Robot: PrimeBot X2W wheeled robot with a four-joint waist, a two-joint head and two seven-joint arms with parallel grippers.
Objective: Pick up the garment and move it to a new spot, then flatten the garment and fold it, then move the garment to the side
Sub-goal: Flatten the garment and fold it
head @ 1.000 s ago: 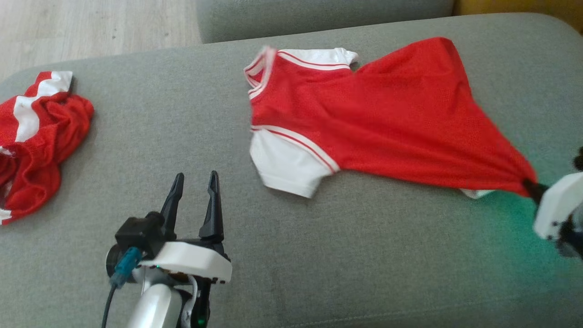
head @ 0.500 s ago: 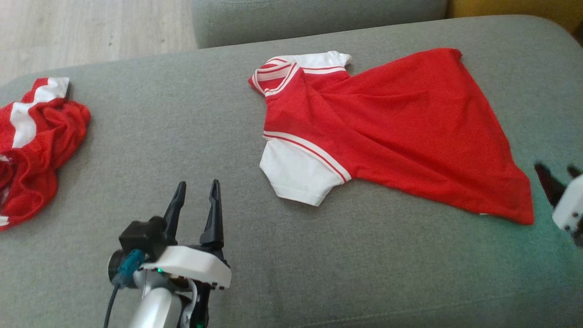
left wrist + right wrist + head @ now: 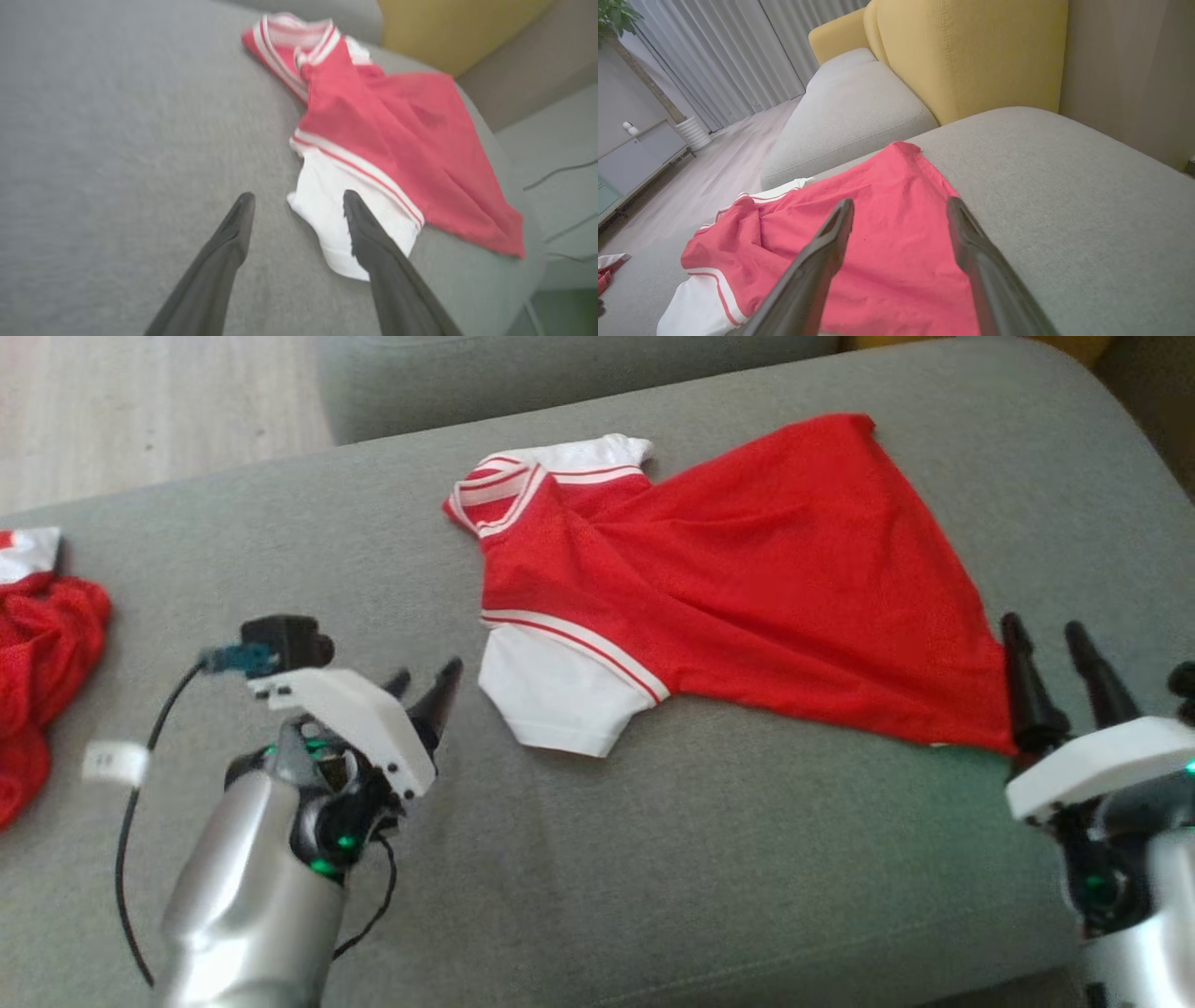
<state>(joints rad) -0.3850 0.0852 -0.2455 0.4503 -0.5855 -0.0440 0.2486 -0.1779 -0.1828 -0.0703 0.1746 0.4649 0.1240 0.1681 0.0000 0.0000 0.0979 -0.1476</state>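
The garment (image 3: 747, 579) is a red jersey with white sleeves, lying spread on the grey sofa cushion (image 3: 653, 868), collar to the left and hem to the right. My right gripper (image 3: 1041, 627) stands open just right of the hem's near corner, holding nothing. In the right wrist view its gripper (image 3: 900, 205) hovers over the red cloth (image 3: 887, 252). My left gripper (image 3: 428, 677) is open, pointing at the near white sleeve (image 3: 560, 700) from a short way off. In the left wrist view the left gripper (image 3: 298, 198) frames the edge of that sleeve (image 3: 327, 210).
A second red and white garment (image 3: 37, 644) lies crumpled at the cushion's far left. Another grey cushion (image 3: 560, 373) sits behind, with wooden floor (image 3: 140, 411) beyond. A yellow backrest (image 3: 971, 56) rises at the far right end.
My right gripper let go of the hem corner and opened; the stretched cloth settled flat. My left arm swung toward the white sleeve. The camera shifted right.
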